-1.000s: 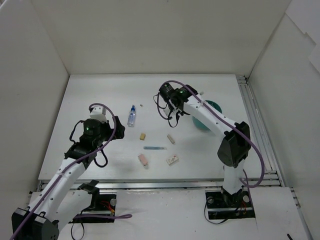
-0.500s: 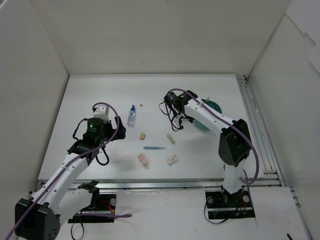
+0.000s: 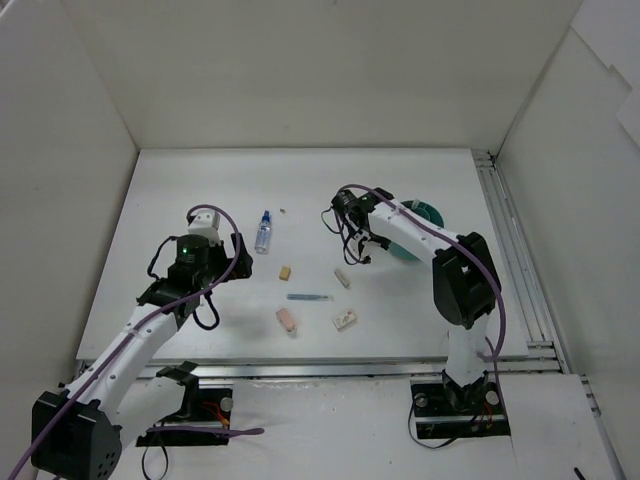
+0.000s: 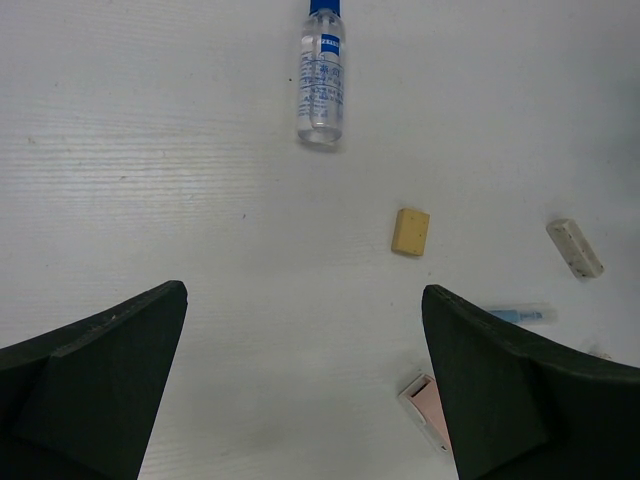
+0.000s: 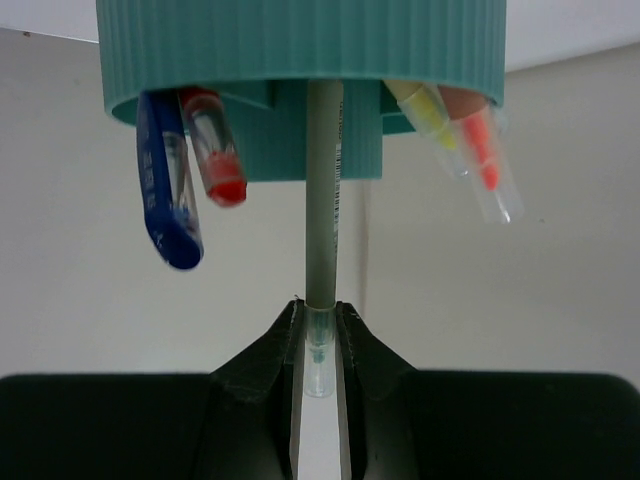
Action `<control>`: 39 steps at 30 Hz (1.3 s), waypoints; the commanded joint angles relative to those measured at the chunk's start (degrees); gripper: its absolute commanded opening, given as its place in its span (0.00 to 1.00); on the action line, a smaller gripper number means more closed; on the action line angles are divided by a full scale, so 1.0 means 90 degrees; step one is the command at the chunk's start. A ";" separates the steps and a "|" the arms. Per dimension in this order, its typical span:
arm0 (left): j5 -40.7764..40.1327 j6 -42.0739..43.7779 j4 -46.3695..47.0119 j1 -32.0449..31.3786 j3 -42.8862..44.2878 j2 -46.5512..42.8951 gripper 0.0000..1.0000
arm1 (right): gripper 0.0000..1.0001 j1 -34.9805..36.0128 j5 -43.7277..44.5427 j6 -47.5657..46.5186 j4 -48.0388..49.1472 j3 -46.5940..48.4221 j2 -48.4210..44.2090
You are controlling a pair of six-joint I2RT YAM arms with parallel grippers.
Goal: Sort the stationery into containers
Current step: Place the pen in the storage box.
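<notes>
The teal bowl [image 3: 426,213] sits at the right, partly hidden by my right arm. In the right wrist view the bowl [image 5: 300,45] holds a blue pen [image 5: 165,190], a red pen [image 5: 215,145], a yellow highlighter and a pink highlighter [image 5: 470,150]. My right gripper [image 5: 319,340] is shut on the clear-capped end of a grey pen [image 5: 322,200] that reaches into the bowl; it also shows from above [image 3: 362,232]. My left gripper [image 4: 305,300] is open and empty above the table, near a clear blue-capped bottle [image 4: 321,85], a tan cube [image 4: 411,231] and a pink eraser [image 4: 428,398].
On the table lie the bottle [image 3: 263,232], tan cube [image 3: 286,272], a small white stick eraser [image 3: 343,278], a blue pen [image 3: 308,296], the pink eraser [image 3: 287,320] and a white eraser [image 3: 345,320]. White walls enclose the table; a rail runs along its right edge.
My right gripper has moved nearer and rightward beside the bowl, still holding the grey pen. My left gripper has shifted slightly down.
</notes>
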 commanded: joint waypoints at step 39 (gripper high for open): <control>0.1167 0.2914 0.0020 -0.2269 0.1455 0.1495 1.00 | 0.98 0.0403 -0.4188 0.4652 0.2916 0.1658 -0.2445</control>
